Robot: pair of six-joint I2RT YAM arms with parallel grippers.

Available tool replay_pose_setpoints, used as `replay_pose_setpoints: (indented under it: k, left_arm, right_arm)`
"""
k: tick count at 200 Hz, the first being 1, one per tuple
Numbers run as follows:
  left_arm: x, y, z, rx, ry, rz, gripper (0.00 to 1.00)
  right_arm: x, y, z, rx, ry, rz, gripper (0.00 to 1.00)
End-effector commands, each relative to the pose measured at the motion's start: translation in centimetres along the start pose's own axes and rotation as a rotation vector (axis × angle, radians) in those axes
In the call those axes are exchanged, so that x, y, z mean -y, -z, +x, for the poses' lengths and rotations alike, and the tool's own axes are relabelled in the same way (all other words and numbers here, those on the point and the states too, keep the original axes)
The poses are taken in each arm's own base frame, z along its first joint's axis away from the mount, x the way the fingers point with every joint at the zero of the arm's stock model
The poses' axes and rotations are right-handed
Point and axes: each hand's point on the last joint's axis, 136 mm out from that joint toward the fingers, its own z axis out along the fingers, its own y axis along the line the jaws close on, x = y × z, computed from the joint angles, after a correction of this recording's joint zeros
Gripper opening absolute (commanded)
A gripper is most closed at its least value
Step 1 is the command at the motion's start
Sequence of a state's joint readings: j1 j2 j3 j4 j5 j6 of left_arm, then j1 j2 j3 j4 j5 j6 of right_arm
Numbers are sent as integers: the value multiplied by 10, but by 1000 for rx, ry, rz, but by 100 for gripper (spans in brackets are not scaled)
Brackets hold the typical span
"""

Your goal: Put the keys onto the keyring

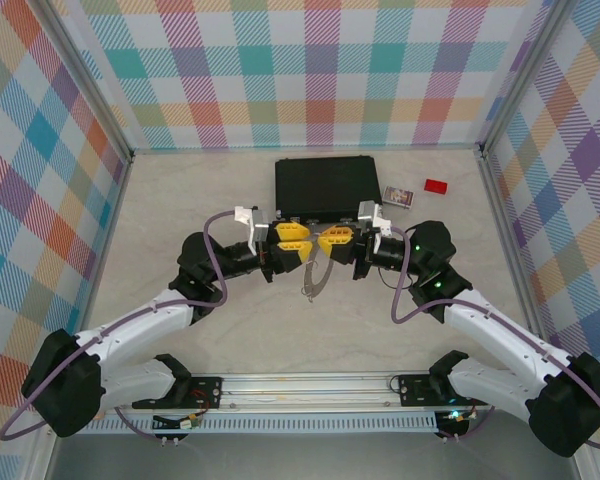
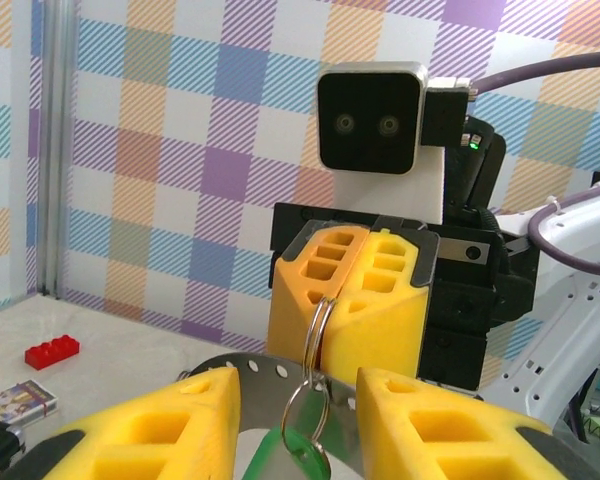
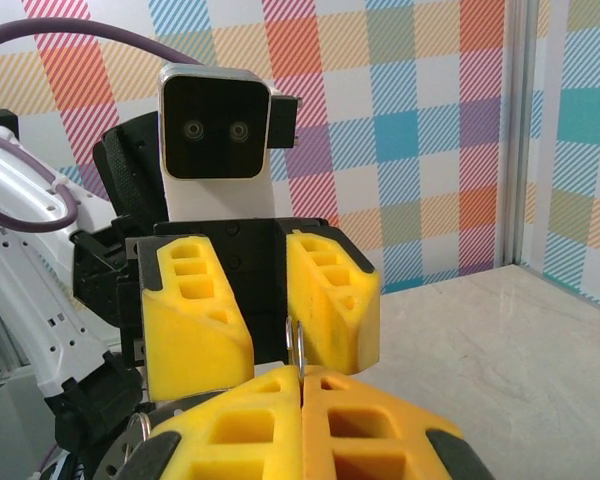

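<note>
Grey keyring (image 2: 255,368): pinched tight by right gripper (image 2: 345,310)
Left gripper (image 2: 300,430): fingers apart, not gripping
Green key (image 2: 302,462): dangles between them

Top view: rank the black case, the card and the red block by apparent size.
1. Black case, by far the largest.
2. Card, clearly bigger than the block.
3. Red block, smallest.
</note>
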State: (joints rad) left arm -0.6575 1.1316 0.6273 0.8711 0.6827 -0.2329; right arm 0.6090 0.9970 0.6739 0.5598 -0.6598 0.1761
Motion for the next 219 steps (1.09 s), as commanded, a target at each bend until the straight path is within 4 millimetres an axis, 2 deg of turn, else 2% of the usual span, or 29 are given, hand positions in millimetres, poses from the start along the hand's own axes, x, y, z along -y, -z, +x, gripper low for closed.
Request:
replay_pose_setpoints:
  k: [1,78,125,146,219]
  left_arm:
    - [10,-3,-28,64,-48,56,35]
    - [14,-5,-28,72,-50,100,26]
    - [19,-11,-22,36,-13,171,21]
    - [18,-12,-18,28,-7,171,13]
    - [14,-8,-17,18,2,155,14]
  right_arm:
    - [-6,1,-7,21,20,-34,0]
    - [-9,-1,-4,12,9,-61,0]
    - [-8,-1,-7,20,16,-54,0]
    - [-7,-1,-9,24,22,-47,0]
    - [-7,1,-13,34,36,-31,0]
